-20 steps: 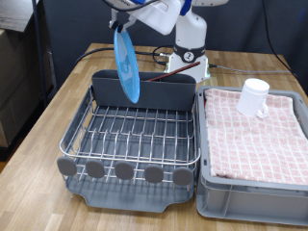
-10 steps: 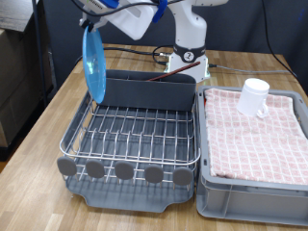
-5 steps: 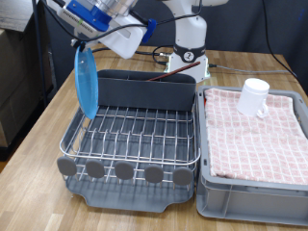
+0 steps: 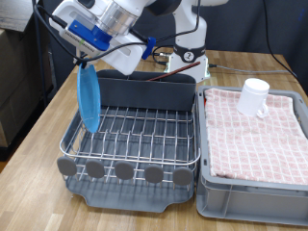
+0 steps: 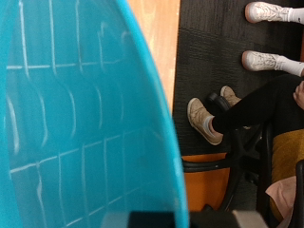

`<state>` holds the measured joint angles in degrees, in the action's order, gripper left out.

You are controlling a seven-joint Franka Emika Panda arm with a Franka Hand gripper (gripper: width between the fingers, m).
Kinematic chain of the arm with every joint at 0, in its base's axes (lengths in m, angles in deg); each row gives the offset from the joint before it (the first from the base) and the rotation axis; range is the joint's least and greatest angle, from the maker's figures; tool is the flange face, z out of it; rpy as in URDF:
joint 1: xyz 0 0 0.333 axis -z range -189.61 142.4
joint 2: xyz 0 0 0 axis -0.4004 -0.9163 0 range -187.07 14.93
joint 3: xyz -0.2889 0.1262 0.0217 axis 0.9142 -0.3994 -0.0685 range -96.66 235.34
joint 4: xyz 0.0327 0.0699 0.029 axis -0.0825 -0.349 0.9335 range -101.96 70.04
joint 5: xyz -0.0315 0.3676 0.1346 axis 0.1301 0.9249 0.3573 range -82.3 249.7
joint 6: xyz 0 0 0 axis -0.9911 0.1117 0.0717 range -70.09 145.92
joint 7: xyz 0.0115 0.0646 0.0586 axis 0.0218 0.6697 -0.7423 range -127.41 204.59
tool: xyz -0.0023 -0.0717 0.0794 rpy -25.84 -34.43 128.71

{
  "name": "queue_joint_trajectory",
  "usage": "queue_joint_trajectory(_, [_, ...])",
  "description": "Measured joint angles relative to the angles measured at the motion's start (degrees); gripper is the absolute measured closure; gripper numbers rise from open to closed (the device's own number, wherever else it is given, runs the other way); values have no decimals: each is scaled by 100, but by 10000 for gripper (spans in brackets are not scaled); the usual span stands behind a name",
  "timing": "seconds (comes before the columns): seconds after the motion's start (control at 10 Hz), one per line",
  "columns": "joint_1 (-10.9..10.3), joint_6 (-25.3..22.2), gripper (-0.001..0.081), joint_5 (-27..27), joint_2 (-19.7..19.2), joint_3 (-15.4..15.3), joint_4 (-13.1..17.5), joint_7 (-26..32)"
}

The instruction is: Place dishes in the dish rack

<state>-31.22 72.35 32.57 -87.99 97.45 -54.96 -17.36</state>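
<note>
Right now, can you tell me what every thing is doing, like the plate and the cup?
Gripper: shut on the plate's top edge.
Plate: held on edge, hanging over the rack's left end in the exterior view.
Dish rack: no dishes in its wires.
Mug: standing on the checkered cloth.

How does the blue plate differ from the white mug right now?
The plate is light blue and flat; the mug is white and cup-shaped. The plate hangs on edge from the gripper over the rack's side at the exterior view's left; the mug stands on the pink checkered cloth in the grey bin. Neither sits in the rack yet.
</note>
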Motion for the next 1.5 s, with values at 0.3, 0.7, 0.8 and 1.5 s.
queue_joint_trajectory(0.3, [0, 231, 781, 40, -95, 8, -119, -83])
queue_joint_trajectory(0.7, [0, 451, 781, 412, -178, 20, -215, -44])
queue_joint_trajectory(0.8, [0, 494, 781, 521, -220, 25, -216, 6])
queue_joint_trajectory(1.5, [0, 576, 730, 1060, -327, 49, -216, 379])
